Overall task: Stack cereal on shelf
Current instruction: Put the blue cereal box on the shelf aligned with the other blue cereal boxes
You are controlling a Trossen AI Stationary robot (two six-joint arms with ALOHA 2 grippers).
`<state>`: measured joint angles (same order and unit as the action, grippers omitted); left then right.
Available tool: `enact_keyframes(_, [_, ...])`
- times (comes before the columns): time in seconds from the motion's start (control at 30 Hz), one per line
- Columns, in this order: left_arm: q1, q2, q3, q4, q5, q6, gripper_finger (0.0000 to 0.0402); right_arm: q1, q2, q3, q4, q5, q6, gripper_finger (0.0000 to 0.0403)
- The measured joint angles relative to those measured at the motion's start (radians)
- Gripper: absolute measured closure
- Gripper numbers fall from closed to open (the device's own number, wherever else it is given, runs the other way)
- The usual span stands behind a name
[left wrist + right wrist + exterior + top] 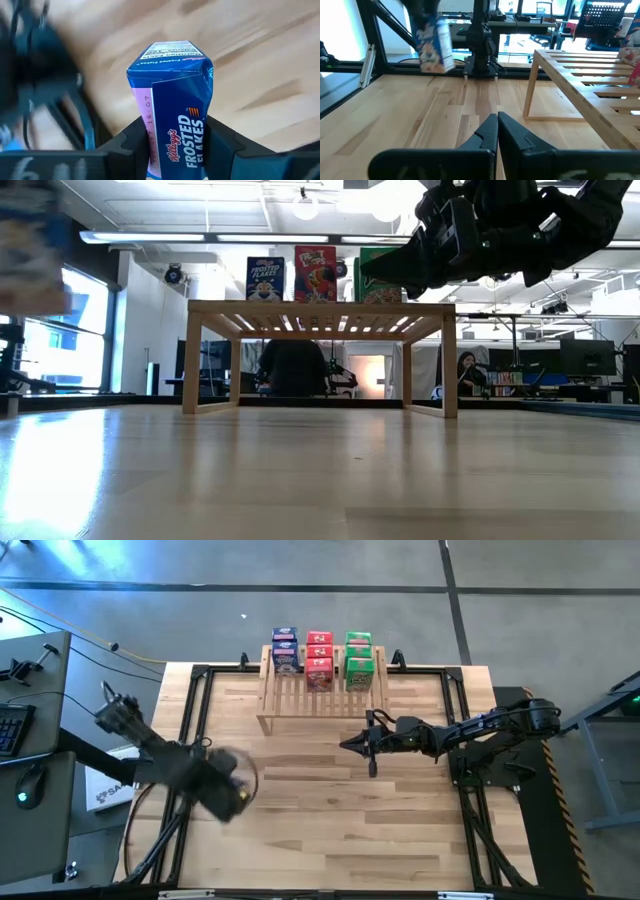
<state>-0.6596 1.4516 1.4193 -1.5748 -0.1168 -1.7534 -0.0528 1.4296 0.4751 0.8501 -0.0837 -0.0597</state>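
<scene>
Currently: my left gripper has its fingers pressed on both sides of a blue Frosted Flakes box, carried upright above the table's left part, well apart from the shelf

Right gripper: fingers pressed together, nothing held, hovering just before the shelf's front edge

Wooden slatted shelf, at the table's far side: blue boxes, red boxes and green boxes stand in three columns along its back, eight or so as far as I can tell

Remaining, by my judgement: carry the held box over, set it with the blue ones; whether more boxes wait I cannot tell
</scene>
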Motion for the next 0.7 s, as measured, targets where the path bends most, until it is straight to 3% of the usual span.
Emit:
enact_keyframes(0.33, [0.371, -0.096, 0.163, 0.004, -0.223, 0.772, 0.0275, 0.0, 0.0, 0.0, 0.0, 0.003, -0.003, 0.0402])
enact_keyframes(0.7, [0.779, 0.013, 0.418, 0.024, -0.226, 1.542, 0.0275, 0.0, 0.0, 0.0, 0.0, 0.003, -0.004, 0.0402])
